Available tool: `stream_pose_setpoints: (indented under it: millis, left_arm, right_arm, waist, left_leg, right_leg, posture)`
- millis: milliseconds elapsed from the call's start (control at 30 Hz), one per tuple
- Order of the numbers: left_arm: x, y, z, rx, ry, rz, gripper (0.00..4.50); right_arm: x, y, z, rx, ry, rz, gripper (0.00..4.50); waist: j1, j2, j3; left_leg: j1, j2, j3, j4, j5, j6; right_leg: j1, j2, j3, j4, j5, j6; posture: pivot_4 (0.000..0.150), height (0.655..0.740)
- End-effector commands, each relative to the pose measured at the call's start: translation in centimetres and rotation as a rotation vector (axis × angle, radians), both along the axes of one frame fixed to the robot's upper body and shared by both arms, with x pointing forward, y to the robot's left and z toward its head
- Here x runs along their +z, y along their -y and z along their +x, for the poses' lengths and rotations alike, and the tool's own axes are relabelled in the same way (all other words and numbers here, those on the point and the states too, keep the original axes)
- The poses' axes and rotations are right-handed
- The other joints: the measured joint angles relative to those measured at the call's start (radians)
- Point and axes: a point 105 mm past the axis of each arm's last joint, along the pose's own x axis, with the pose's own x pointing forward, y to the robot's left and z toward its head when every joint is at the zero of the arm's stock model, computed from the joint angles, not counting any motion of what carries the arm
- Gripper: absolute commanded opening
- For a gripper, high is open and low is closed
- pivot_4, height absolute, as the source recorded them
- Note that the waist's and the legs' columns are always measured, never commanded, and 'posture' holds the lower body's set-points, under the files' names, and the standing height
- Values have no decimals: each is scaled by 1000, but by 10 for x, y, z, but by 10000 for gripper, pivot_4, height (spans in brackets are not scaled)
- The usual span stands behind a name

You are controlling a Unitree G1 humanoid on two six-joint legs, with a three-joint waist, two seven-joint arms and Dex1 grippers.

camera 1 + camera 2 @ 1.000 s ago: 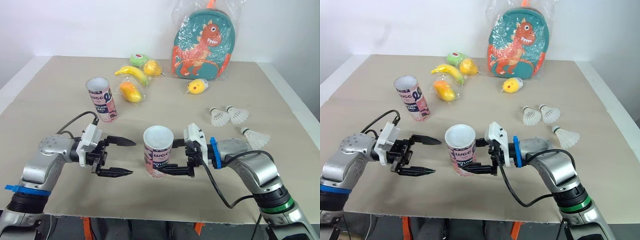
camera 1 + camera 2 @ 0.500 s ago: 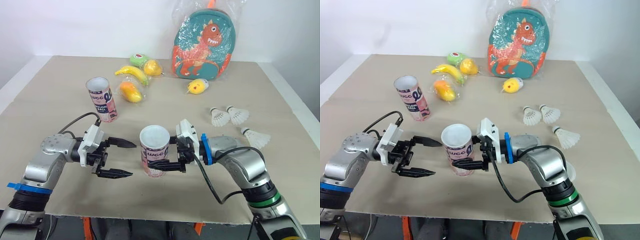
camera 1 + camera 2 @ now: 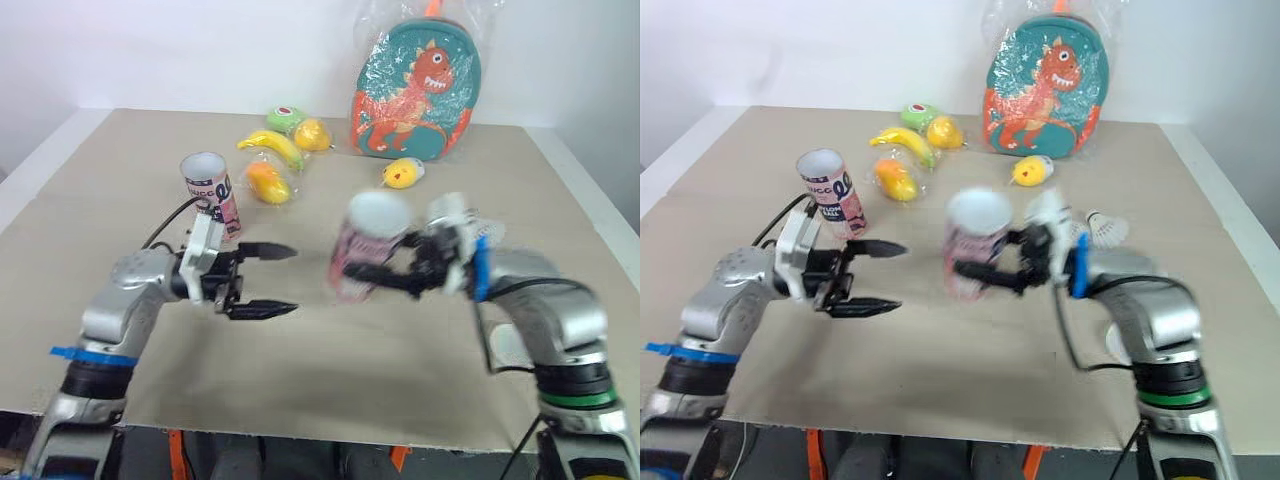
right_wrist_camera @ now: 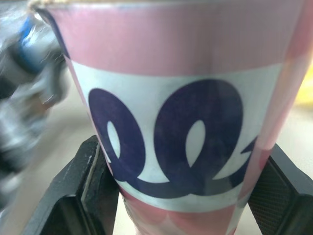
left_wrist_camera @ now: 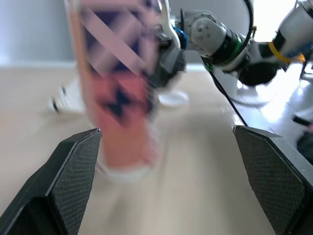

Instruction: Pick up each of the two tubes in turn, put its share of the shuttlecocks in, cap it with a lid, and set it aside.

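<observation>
Tube (image 3: 365, 235), mid-frame: our right gripper (image 3: 352, 274) clamped on it, left gripper (image 3: 283, 280) apart. We fear slippage from smooth sides.

Close up on the pink tube (image 4: 186, 98): two big navy looped letters run across its white band, shaped like a pair of e's, but no whole word can be read. The second tube (image 3: 210, 190), in the left half of the table (image 3: 100, 170), carries dark print too, too blurred to read.
</observation>
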Motion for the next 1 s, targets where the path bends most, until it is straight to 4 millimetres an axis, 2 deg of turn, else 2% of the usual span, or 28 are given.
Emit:
stream_pose_setpoints:
  millis: [33,67,200,300,400,467,700,867,900,933,1000]
  left_arm:
    - [21,14,17,66,19,-82,45000]
    - [25,20,21,73,13,-107,45000]
    - [45,46,27,57,-31,-239,45000]
    - [44,55,25,40,-35,-238,45000]
    - [35,60,28,53,-35,-205,45000]
    - [28,60,28,47,-27,-171,45000]
    - [26,59,27,47,-29,-168,45000]
    - [28,61,27,42,-36,-181,45000]
    - [29,61,27,41,-37,-183,45000]
    - [29,61,27,40,-37,-184,45000]
    - [30,62,26,39,-38,-185,45000]
  right_arm:
    - [39,83,19,-362,102,112,34475]
    - [43,103,22,-449,111,119,34475]
    - [57,211,20,-947,148,141,34475]
    - [47,256,16,-1157,116,138,34475]
    - [31,284,11,-1266,59,181,34475]
    - [19,292,10,-1293,28,207,34475]
    - [-27,294,11,-1321,-87,171,34475]
    - [-45,288,10,-1304,-140,142,34475]
    - [-46,285,10,-1287,-142,136,39884]
    - [-46,284,10,-1276,-142,133,43070]
    - [-46,282,9,-1276,-140,117,44143]
  waist:
    - [4,0,0]
    - [4,0,0]
    - [5,1,0]
    - [0,2,0]
    - [-12,2,-1]
    - [-20,4,0]
    - [-20,9,0]
    - [-20,9,0]
    - [-20,9,0]
    - [-20,9,0]
    - [-20,9,0]
  left_leg:
    - [0,0,0,0,0,0]
    - [0,-1,0,0,0,0]
    - [0,-1,1,-1,0,0]
    - [1,-3,2,-2,-1,2]
    - [2,-3,4,-2,-2,3]
    - [3,-3,5,-2,-2,3]
    - [5,-3,7,-1,-1,3]
    - [5,-4,7,-1,-1,3]
    - [6,-4,7,-1,-1,3]
    - [6,-4,7,-1,-1,3]
    - [6,-4,7,-1,-1,3]
  right_leg:
    - [0,0,0,0,0,0]
    - [0,0,0,0,0,0]
    - [0,0,2,-1,1,-1]
    - [0,-2,4,-1,0,0]
    - [0,-1,6,-1,0,0]
    - [1,-1,7,-1,0,0]
    - [2,-2,9,-1,2,3]
    - [3,-2,9,-1,2,3]
    - [4,-2,9,-1,2,3]
    - [4,-2,9,-1,2,3]
    - [4,-2,9,-1,2,3]
  posture:
    - [1500,7400]
    - [1500,7400]
    - [1500,7400]
    - [1500,7400]
    - [1500,7400]
    - [1500,7400]
    - [1500,7400]
    - [1500,7400]
    - [1500,7400]
    - [1500,7400]
    - [1500,7400]
